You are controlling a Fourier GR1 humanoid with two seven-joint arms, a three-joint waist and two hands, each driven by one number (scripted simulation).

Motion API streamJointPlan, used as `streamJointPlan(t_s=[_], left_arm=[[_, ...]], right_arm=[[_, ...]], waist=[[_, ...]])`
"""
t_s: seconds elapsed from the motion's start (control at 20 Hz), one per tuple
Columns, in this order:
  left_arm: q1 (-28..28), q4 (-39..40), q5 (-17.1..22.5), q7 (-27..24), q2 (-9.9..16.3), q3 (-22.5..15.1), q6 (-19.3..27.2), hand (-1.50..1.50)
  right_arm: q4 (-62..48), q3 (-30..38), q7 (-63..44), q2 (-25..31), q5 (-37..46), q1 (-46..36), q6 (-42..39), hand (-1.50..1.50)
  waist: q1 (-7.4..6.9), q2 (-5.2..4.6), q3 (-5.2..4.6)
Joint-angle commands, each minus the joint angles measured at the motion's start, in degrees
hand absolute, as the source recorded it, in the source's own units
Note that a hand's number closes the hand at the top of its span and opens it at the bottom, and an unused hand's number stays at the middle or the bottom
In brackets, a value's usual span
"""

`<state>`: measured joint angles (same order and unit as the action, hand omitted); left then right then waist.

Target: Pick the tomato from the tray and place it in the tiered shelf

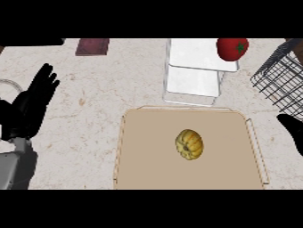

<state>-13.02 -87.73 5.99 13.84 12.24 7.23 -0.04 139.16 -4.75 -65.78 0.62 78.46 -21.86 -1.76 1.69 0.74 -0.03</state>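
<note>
A red tomato [232,49] rests on the upper level of the white tiered shelf [194,71] at the back of the counter. The beige tray [147,151] lies in front of the shelf and holds a yellow-orange ribbed squash [190,144] near its middle. My right hand [302,138] shows at the right edge beside the tray, its fingers straight and holding nothing. My left hand [32,100] stands open at the left, fingers up, well away from the tray.
A black wire basket [289,82] stands at the right back, close to the shelf. A dark red block [92,46] lies at the counter's far edge. A pale cable [3,83] curves along the left side.
</note>
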Motion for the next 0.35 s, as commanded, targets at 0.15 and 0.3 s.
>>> streamJointPlan(t_s=[0.15, 0.3], left_arm=[[-1.3, 3.2, 0.8, -2.1, 0.3, 1.7, -0.6, 0.0], [-2.3, 3.1, -2.1, -1.5, -1.3, -0.5, 1.9, 0.0]], right_arm=[[17.2, -11.1, -3.2, -0.6, -1.7, 11.1, -10.3, -1.5], [15.4, -17.6, -6.0, -0.6, 2.5, 10.0, -11.3, -1.5]], waist=[[0.32, -0.18, -0.03], [0.14, -0.12, -0.07]])
